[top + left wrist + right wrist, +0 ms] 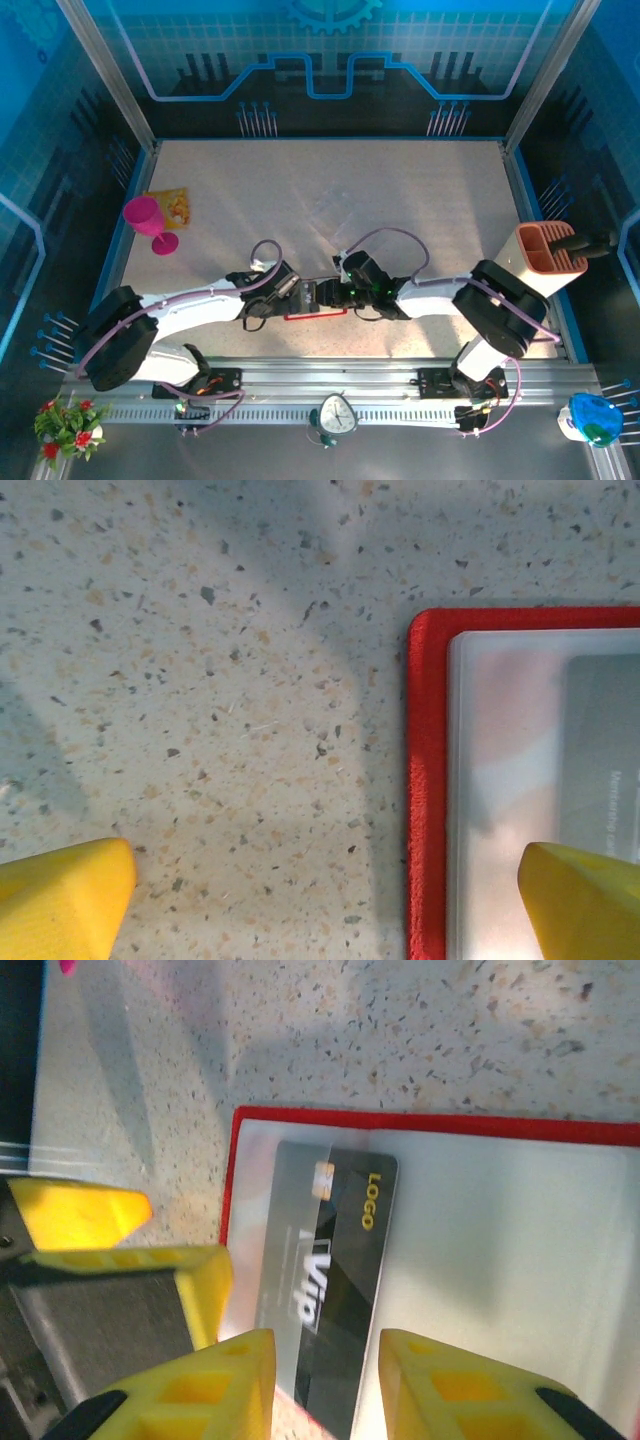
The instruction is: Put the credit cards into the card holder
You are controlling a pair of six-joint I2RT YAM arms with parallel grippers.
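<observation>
From above, the two arms meet low over the open red wallet [300, 317], which lies flat on the speckled surface [330, 190] near its front edge.

From the left wrist, the left end effector [325, 865] is released, its yellow fingers spread wide. One finger hangs over bare surface, the other over the wallet's pale inside. A gray card [600, 740] shows through a cloudy clear cover there.

From the right wrist, the card is dark gray with yellow "LOGO" and white "VIP" letters. It lies inside the wallet. The right end effector [328, 1350] is a little apart and released, with the card's near end between its fingers.
</observation>
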